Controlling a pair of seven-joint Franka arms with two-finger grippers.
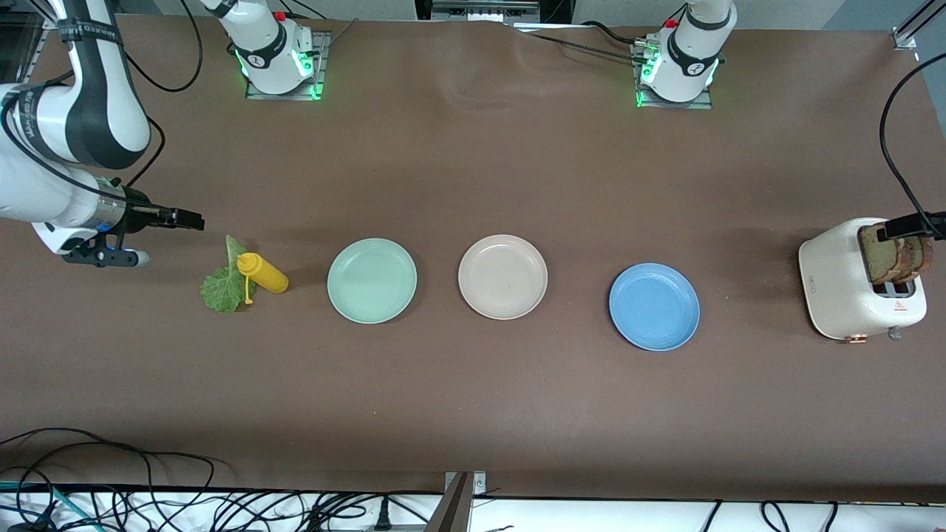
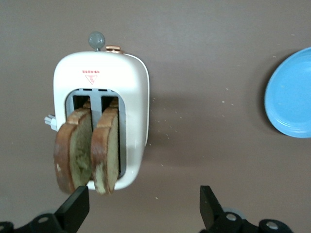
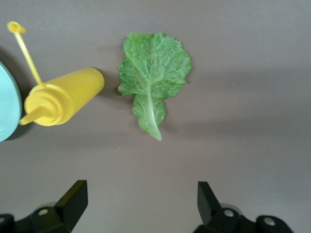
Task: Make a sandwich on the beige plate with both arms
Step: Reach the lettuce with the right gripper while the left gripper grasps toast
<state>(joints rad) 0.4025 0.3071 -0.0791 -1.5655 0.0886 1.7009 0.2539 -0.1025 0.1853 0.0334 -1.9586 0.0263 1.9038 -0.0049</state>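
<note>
The beige plate (image 1: 502, 276) lies bare at the table's middle; no sandwich is in view. Two brown bread slices (image 2: 73, 150) (image 1: 898, 258) stand upright in the white toaster (image 1: 842, 288) (image 2: 99, 92) at the left arm's end. My left gripper (image 1: 898, 227) (image 2: 143, 208) hangs open above the toaster, one finger over the slices' tops. A green lettuce leaf (image 1: 224, 287) (image 3: 153, 73) lies flat at the right arm's end. My right gripper (image 1: 191, 219) (image 3: 141, 206) is open in the air beside the leaf, with nothing between its fingers.
A yellow squeeze bottle (image 1: 264, 273) (image 3: 63, 99) lies on its side against the leaf. A mint-green plate (image 1: 372, 280) (image 3: 6, 104) sits between bottle and beige plate. A blue plate (image 1: 654, 307) (image 2: 291, 94) lies between the beige plate and the toaster. Cables run along the front edge.
</note>
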